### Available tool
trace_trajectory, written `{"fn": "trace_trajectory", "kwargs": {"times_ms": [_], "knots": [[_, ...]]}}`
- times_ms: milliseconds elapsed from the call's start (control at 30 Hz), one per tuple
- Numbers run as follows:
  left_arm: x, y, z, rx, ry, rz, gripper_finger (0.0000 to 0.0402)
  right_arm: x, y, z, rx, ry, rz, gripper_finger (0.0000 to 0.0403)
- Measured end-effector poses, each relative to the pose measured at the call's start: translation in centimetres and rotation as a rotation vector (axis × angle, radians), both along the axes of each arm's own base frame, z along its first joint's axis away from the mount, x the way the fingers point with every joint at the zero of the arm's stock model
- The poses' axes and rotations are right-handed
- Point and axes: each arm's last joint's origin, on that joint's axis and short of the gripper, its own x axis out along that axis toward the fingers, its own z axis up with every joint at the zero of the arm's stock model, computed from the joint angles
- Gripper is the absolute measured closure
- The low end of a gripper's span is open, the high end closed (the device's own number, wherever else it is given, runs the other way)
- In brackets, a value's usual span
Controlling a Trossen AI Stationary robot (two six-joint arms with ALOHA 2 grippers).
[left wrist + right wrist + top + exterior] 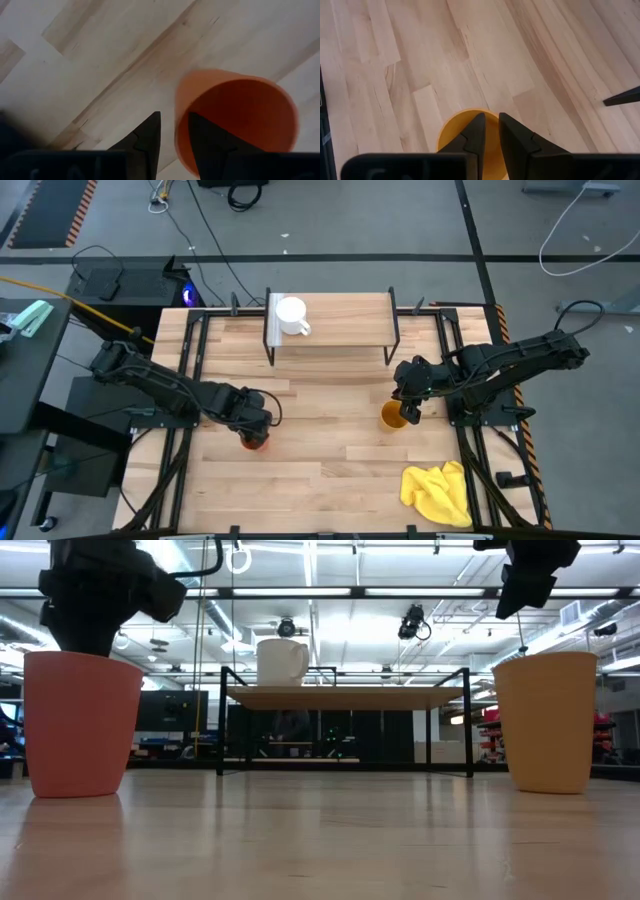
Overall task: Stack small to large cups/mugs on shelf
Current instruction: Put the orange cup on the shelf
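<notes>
The white mug [291, 317] [280, 661] stands upright on the shelf [340, 322] [350, 696], near its left end. The orange-red cup [256, 441] [80, 725] [235, 120] stands upright on the table. My left gripper [255, 427] [174, 119] comes down over its rim, open a little, with one finger inside and one outside; bare table shows between the outer finger and the wall. The mustard-yellow cup [393, 417] [547, 720] [455, 135] stands upright too. My right gripper [407, 410] [490, 117] hangs clear above it, open by a narrow gap.
A crumpled yellow cloth [438, 492] lies near the table's near right corner. The shelf's thin black legs [221, 730] stand on the far half of the table. Bare wood lies between the two cups and in front of the shelf.
</notes>
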Motion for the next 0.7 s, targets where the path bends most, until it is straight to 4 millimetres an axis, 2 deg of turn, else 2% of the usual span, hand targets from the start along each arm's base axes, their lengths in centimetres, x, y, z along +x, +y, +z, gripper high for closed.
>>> {"fn": "trace_trajectory", "kwargs": {"times_ms": [267, 600, 700], "knots": [[0.0, 0.4, -1.3, -0.063, 0.01, -0.014, 0.0312, 0.0, 0.0, 0.0, -0.004, 0.0, 0.006, 0.0342], [0.7, 1.2, -0.6, -0.074, -0.026, -0.004, 0.0388, 0.0, 0.0, 0.0, -0.01, -0.001, 0.004, 0.0342], [0.8, 1.4, -0.6, -0.072, -0.023, 0.0, 0.0388, 0.0, 0.0, 0.0, -0.013, 0.0, 0.008, 0.0342]]}}
